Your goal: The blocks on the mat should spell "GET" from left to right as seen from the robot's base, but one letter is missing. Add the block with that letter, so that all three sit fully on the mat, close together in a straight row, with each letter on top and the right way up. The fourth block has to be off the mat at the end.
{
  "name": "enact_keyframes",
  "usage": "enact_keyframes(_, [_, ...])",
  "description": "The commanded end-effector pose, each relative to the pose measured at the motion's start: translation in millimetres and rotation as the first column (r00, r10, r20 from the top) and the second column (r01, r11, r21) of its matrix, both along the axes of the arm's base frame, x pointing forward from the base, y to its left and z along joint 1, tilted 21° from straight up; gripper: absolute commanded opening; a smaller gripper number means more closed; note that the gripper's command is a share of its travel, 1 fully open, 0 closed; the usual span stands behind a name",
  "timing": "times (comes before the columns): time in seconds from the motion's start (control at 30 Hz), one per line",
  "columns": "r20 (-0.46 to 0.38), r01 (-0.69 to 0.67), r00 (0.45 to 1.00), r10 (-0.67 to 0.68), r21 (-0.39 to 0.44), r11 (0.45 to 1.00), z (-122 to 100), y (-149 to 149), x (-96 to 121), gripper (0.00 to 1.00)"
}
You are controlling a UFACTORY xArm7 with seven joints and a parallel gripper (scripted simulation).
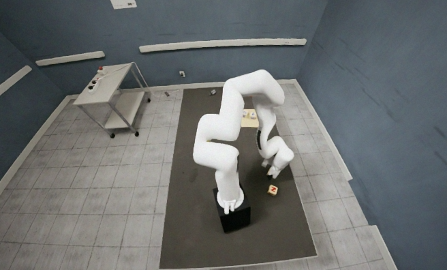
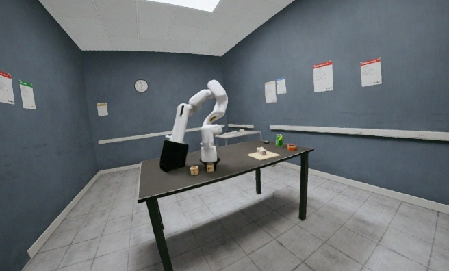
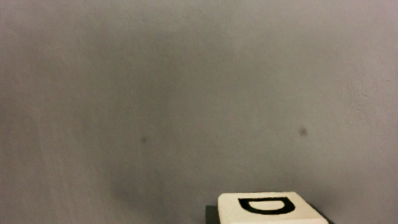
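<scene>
Item: one white arm on a black pedestal (image 1: 244,218), standing on a dark grey table (image 1: 195,238). Gripper (image 1: 270,175): pointed down at the table just to the side of the pedestal, jaws closed on a pale block (image 3: 270,209) that rests on or close above the table surface; the pictures do not settle which. Held block: the top face carries a black mark that reads like a D; the block is cut by the lower edge of the wrist view, but the letter is whole and plain to read. A dark finger edge shows against its left side in that view. Second loose block (image 1: 272,190): wooden, with a red mark on top that is either N or Z, lying near the gripper on the side towards the table's near end, apart from the held one. Mat (image 1: 249,124): pale yellow, at the far end of the table, well apart from the gripper and partly hidden behind the arm in the top view. It bears two small blocks (image 2: 261,150) close together, with letters too small to read. Governing relation: the mat lies straight ahead of the base along the table's length, with the held block behind it near the pedestal. The block is a cube and has no long axis, so only its top face and letter heading matter. Judgement: lift pending, then a long carry forward to the mat.
</scene>
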State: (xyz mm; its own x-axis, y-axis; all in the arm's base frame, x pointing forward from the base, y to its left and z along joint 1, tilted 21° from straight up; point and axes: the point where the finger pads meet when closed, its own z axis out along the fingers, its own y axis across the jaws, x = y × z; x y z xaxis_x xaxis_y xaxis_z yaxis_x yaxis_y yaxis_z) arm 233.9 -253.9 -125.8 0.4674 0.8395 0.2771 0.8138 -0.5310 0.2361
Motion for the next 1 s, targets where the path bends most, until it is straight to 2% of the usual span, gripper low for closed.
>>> enact_keyframes(0.0, [0.000,0.002,1.000,-0.002,-0.002,1.000,1,-1,0,0.44])
enact_keyframes(0.23, [0.000,0.002,1.000,-0.002,-0.002,1.000,8,-2,-3,0.44])
enact_keyframes(0.57, [0.000,0.002,1.000,-0.002,-0.002,1.000,74,-10,-27,0.44])
enact_keyframes(0.63, [0.000,0.002,1.000,-0.002,-0.002,1.000,74,-10,-27,0.44])
enact_keyframes(0.8, [0.000,0.002,1.000,-0.002,-0.002,1.000,91,-12,-34,0.44])
enact_keyframes(0.97, [0.000,0.002,1.000,-0.002,-0.002,1.000,94,-12,-35,0.44])
